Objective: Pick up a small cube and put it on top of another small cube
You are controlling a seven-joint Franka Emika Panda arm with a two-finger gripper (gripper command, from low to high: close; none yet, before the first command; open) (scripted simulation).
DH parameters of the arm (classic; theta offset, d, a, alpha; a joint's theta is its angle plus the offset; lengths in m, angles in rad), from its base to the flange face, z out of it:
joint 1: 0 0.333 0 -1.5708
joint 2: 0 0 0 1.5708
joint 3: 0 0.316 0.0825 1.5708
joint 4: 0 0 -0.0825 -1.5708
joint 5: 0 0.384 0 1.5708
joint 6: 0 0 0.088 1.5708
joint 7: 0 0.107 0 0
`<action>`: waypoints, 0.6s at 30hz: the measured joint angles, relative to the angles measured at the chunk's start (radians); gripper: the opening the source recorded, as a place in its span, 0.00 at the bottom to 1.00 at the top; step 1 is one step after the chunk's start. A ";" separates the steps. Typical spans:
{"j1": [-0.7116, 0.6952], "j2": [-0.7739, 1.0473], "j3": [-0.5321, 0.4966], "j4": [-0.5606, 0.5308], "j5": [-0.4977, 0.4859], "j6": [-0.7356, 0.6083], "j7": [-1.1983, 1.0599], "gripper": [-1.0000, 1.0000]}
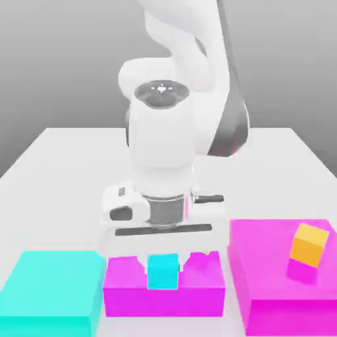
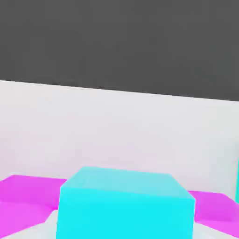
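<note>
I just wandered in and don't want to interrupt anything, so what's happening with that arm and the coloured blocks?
The white robot arm has its two-finger gripper closed on a small cyan cube, in front of the wide, low magenta block or just over it; I can't tell whether the cube has been lifted. A small orange cube sits on the larger magenta block at the exterior view's right. The cyan cube isn't stacked on it.

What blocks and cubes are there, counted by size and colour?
Small turquoise cube: 1
Small orange cube: 1
Large turquoise block: 1
Large pink blocks: 2
Total: 5, leaving out a yellowish scrap, too hidden to identify.
</note>
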 joint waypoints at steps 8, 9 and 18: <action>-0.035 -0.290 -0.012 -0.180 -0.024 -0.110 0.025 0.00; -0.041 -0.326 -0.012 -0.202 -0.027 -0.123 0.028 0.00; -0.094 -0.569 -0.008 -0.389 -0.041 -0.179 0.046 0.00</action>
